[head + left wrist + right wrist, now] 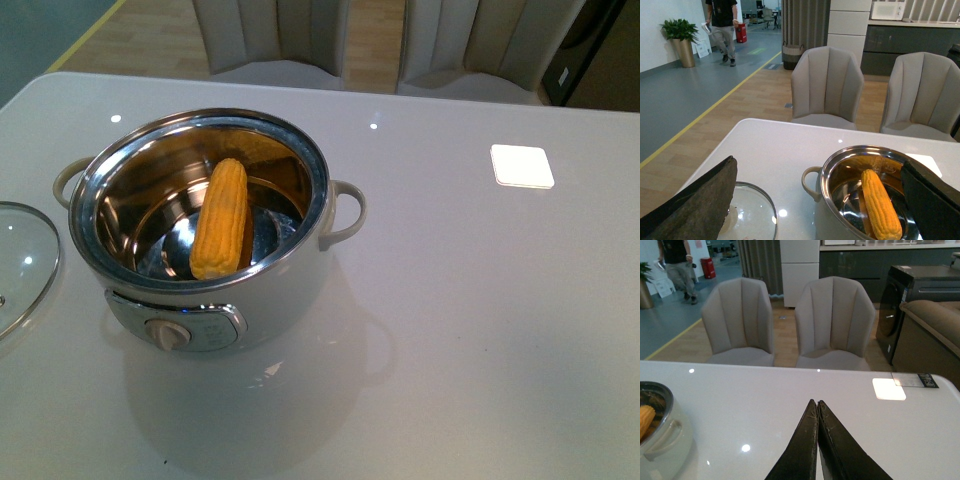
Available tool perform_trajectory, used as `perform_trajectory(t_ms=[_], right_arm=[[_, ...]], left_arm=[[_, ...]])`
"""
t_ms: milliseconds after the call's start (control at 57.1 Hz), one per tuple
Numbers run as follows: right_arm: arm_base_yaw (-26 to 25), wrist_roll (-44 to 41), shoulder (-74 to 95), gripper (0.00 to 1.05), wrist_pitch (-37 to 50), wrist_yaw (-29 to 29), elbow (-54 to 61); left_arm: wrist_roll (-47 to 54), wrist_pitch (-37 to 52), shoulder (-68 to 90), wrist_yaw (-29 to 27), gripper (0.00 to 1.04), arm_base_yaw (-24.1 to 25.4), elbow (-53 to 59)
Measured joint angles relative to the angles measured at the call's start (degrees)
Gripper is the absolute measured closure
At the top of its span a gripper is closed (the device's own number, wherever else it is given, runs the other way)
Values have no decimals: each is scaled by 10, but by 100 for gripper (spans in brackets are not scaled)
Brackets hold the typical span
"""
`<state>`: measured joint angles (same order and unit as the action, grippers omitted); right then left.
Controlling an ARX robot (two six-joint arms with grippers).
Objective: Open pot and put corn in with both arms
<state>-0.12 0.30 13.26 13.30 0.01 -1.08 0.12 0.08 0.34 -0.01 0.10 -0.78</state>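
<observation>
Yellow-orange corn (pixel 220 218) lies inside the pot (pixel 250 300), leaning lengthwise against the steel wall, one end down on the base and the other up near the far rim. It is too long to lie flat across the bottom, which likely explains the tilt. Nothing grips it.

Pot sits left of centre on the white bench (pixel 480 330), knob panel facing the robot, loop handles out to either side. It is open. The glass lid (pixel 20 265) lies flat on the bench just beside the pot's left, close to the handle but apart from the rim; it looks parked there to keep the opening free for the drop.

Left pincer (pixel 817 200) is spread wide, empty; its two dark fingers (pixel 700 205) frame the left wrist view, lid under one side, pot and corn under the other. It hangs above the lid-and-pot area, holding nothing.

Right pincer (pixel 817 432) is pressed together, tips meeting, nothing between them. It hangs over bare bench right of the pot, well apart from it; the pot's edge only shows at the side of that view.

Neither arm shows in the front view.

Judgement: both steps look done, lid off and corn in, arms clear.

Further out: a white square pad (pixel 521 165) toward the far right of the bench, and two grey chairs (pixel 790 320) behind it.
</observation>
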Motion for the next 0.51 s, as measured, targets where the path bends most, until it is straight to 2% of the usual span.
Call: perform_trajectory(t_ms=[193, 298, 508], right_arm=[[0, 0, -32, 103, -32, 0, 0], [0, 0, -105, 103, -122, 0, 0], [0, 0, -128, 103, -131, 0, 0]], left_arm=[[0, 0, 0, 0, 7, 0, 0], [0, 0, 0, 0, 7, 0, 0], [0, 0, 0, 0, 7, 0, 0]])
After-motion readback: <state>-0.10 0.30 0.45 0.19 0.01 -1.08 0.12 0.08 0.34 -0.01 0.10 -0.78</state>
